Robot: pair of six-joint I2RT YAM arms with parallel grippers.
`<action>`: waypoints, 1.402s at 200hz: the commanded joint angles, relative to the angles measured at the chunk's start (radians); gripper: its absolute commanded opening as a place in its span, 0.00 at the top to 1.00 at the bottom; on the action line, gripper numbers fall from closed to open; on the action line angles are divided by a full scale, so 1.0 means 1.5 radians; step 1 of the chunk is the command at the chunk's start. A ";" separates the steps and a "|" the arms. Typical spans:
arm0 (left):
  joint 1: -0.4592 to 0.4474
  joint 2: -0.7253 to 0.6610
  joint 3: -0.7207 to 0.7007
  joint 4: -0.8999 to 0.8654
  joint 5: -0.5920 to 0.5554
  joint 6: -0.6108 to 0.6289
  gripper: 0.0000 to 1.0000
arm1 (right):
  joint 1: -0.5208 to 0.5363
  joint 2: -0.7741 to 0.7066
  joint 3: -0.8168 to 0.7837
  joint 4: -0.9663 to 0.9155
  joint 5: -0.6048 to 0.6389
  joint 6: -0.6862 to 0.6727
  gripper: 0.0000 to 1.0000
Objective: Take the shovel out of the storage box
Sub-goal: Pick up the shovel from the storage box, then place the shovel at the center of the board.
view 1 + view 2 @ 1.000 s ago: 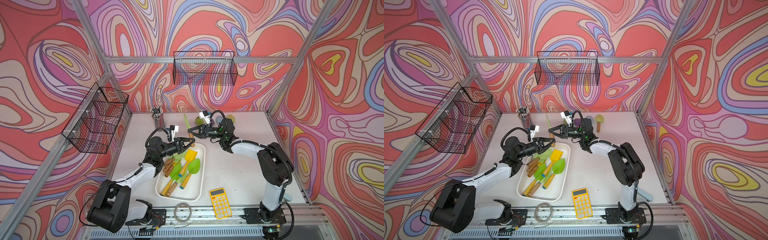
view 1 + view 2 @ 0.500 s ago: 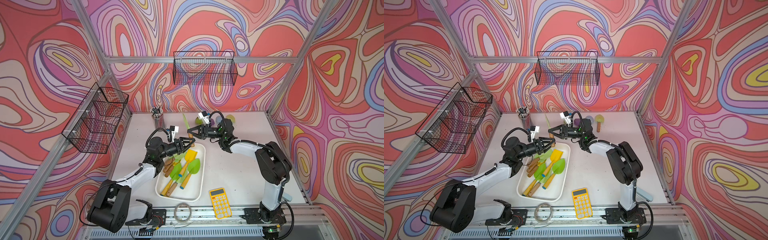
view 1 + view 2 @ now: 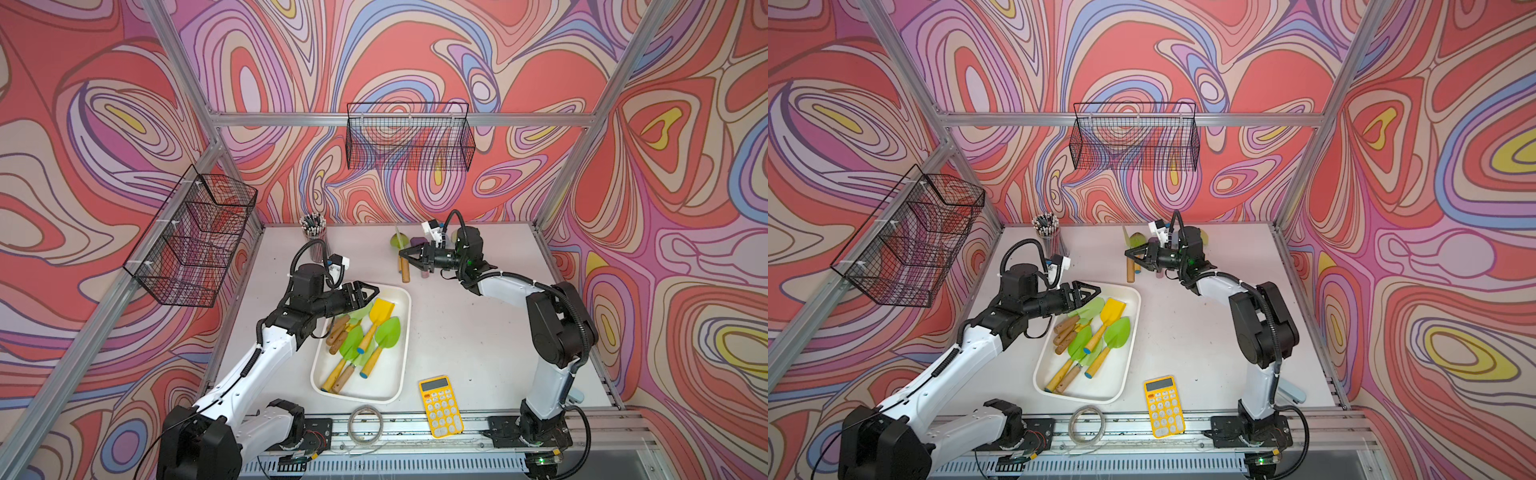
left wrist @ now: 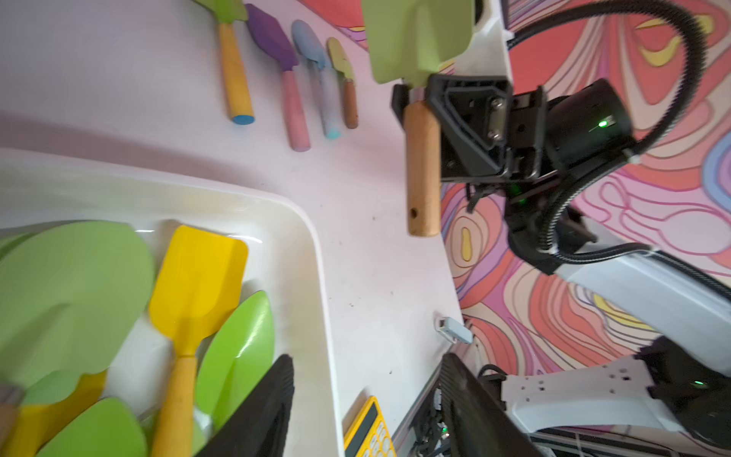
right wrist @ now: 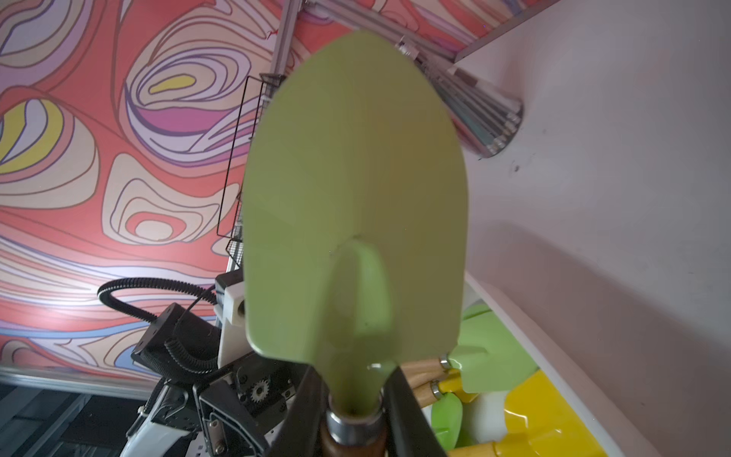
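Note:
A green shovel (image 5: 356,198) with a brown wooden handle (image 4: 423,166) hangs in the air behind the storage box. My right gripper (image 5: 356,415) is shut on its neck, and both top views show this shovel (image 3: 404,270) (image 3: 1131,270). The white storage box (image 3: 374,384) (image 3: 1100,382) (image 4: 308,253) holds a yellow shovel (image 3: 381,309) (image 4: 197,273) and several green ones (image 3: 388,330). My left gripper (image 3: 372,291) (image 3: 1096,289) (image 4: 368,358) hovers over the box's far corner, open, with nothing between its fingers.
Several more shovels (image 4: 285,75) lie in a row on the table at the back. A pencil cup (image 3: 313,232) stands at the back left. A yellow calculator (image 3: 440,407) and a cable coil (image 3: 365,422) lie at the front edge. Black wire baskets (image 3: 409,139) (image 3: 195,241) hang on the walls.
My left gripper has opened and let go of the green shovel. My right gripper has closed on the shovel's neck and now holds it alone.

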 commanded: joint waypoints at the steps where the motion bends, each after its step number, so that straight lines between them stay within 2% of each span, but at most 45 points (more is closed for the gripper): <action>1: 0.002 -0.005 0.011 -0.203 -0.103 0.102 0.44 | -0.025 -0.037 0.050 -0.203 0.052 -0.140 0.76; 29: -0.006 -0.004 0.024 -0.267 -0.178 0.132 0.47 | -0.053 -0.032 0.107 -0.392 0.134 -0.254 0.77; 53: -0.026 0.009 0.040 -0.293 -0.218 0.152 0.50 | -0.062 -0.017 0.160 -0.540 0.268 -0.345 0.77; 81: -0.071 0.039 0.059 -0.306 -0.265 0.163 0.52 | -0.071 -0.002 0.191 -0.614 0.388 -0.393 0.77; 98: -0.096 0.053 0.064 -0.307 -0.287 0.165 0.52 | -0.083 0.008 0.206 -0.639 0.427 -0.409 0.77; 145: -0.106 0.064 0.056 -0.288 -0.291 0.170 0.52 | -0.144 0.088 0.295 -0.708 0.544 -0.449 0.77; 197: -0.113 0.059 0.035 -0.264 -0.278 0.153 0.52 | -0.213 0.227 0.429 -0.758 0.632 -0.491 0.77; 250: -0.114 0.046 0.014 -0.247 -0.261 0.132 0.52 | -0.246 0.370 0.614 -0.825 0.642 -0.508 0.77; 280: -0.115 0.041 0.012 -0.252 -0.263 0.127 0.52 | -0.246 0.424 0.676 -0.843 0.645 -0.513 0.77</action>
